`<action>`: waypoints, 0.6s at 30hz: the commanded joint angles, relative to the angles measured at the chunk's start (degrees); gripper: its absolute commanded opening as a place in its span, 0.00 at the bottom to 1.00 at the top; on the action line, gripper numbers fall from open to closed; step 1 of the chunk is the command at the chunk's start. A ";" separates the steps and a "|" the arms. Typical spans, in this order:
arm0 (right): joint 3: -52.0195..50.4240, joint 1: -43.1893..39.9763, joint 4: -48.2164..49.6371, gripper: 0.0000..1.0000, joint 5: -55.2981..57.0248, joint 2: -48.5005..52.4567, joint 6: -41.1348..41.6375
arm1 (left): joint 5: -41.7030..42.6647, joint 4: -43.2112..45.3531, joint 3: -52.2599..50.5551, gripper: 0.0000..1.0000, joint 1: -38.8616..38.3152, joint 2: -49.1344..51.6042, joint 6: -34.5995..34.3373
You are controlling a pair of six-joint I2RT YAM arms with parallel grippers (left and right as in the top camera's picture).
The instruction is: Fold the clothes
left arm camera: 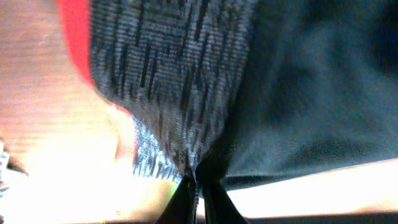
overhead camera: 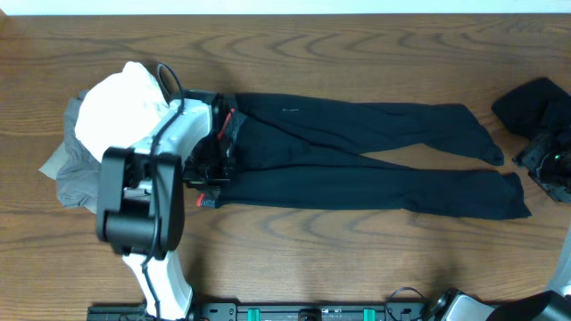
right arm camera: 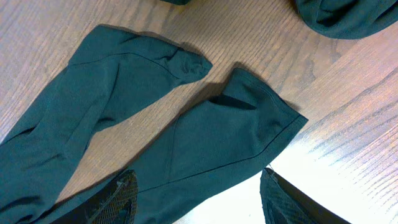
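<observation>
1. The brown wood-grain table (overhead camera: 357,53) carries everything.
2. The long black stretchy trousers (overhead camera: 357,147) lie flat across the middle of it. Their long axis runs from side to side, with the waist towards the robot's left and both legs stretching away to the right.
3. A soft white garment (overhead camera: 120,107) sits on a crumpled grey cloth (overhead camera: 67,174) just left of the waist. A bunched black garment (overhead camera: 531,102) lies at the far right, beyond the leg ends.
4. The left gripper (left arm camera: 198,196) is right at the waist. Its fingers are pressed together, pinching the edge of the speckled grey waistband (left arm camera: 168,81), where the red lining (left arm camera: 74,31) shows.
5. The right gripper (right arm camera: 200,199) hangs over the other end with its fingers wide apart and holding nothing.
6. The two leg cuffs (right arm camera: 261,106) lie just ahead of those fingers on the bare wood. The right arm is clearly the nearer one to them (the left is a full garment-length away).
7. Judging from this, a fold along the length turns on the right gripper closing on the cuffs.
</observation>
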 commanded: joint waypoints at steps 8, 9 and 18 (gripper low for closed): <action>-2.05 0.57 -0.52 0.62 -0.37 0.42 -0.46 | -0.24 -3.52 1.22 0.06 0.13 -22.84 -2.58; -2.43 0.57 -0.31 0.62 -0.37 0.42 -0.46 | -0.26 -4.31 1.07 0.06 0.13 -23.19 -2.80; -3.65 0.57 -0.02 0.62 -0.35 2.93 -0.46 | 0.98 -12.94 0.96 0.17 0.13 -22.97 -3.58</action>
